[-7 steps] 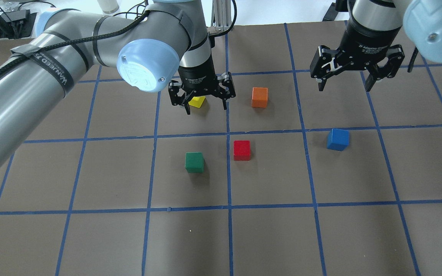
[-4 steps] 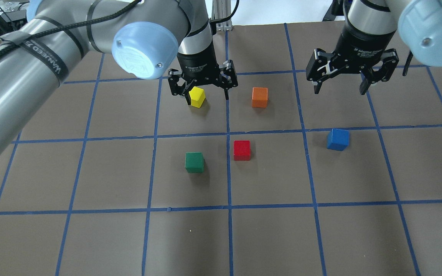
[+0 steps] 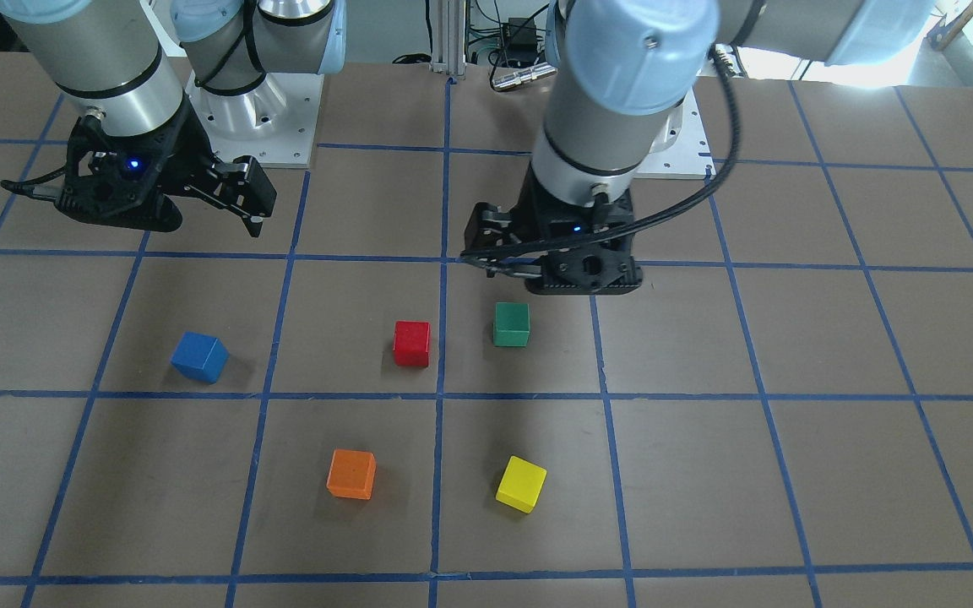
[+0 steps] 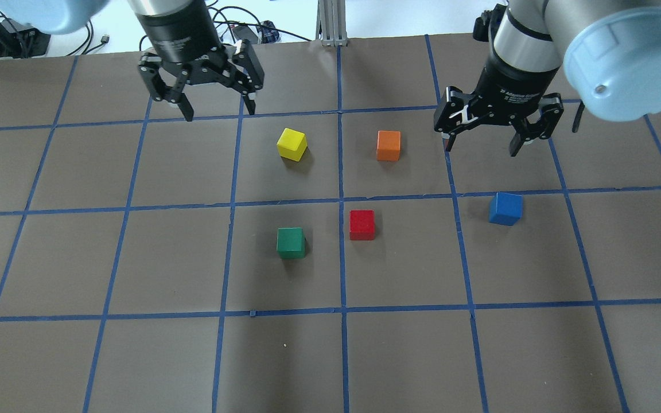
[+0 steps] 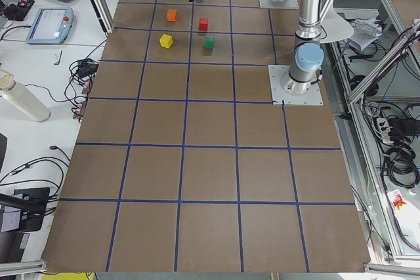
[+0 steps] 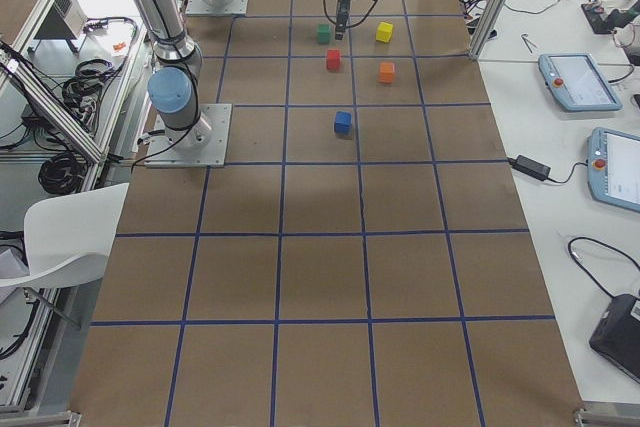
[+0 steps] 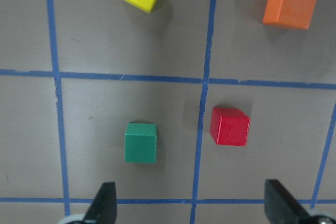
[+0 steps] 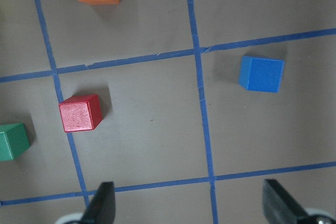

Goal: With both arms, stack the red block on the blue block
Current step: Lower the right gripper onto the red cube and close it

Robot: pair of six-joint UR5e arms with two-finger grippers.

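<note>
The overhead exterior camera sits behind the robot and looks forward and down on the desk (image 4: 78,258) at close range. The exterior front-facing camera sits opposite, facing the robot and looking steeply down at similar range, with the arm bases (image 3: 241,110) at its top edge. Both cover the same desk area, turned end for end.

The exterior left and exterior right cameras sit high at opposite desk ends, far off, looking along the full desk.

The left wrist-mounted camera looks straight down past the left hand (image 7: 191,208), and the right wrist-mounted camera likewise past the right hand (image 8: 191,208). Both wrist views share the red block (image 7: 229,125), green block (image 7: 140,142) and orange block (image 7: 290,7). Only the right shows the blue block (image 8: 261,74).
</note>
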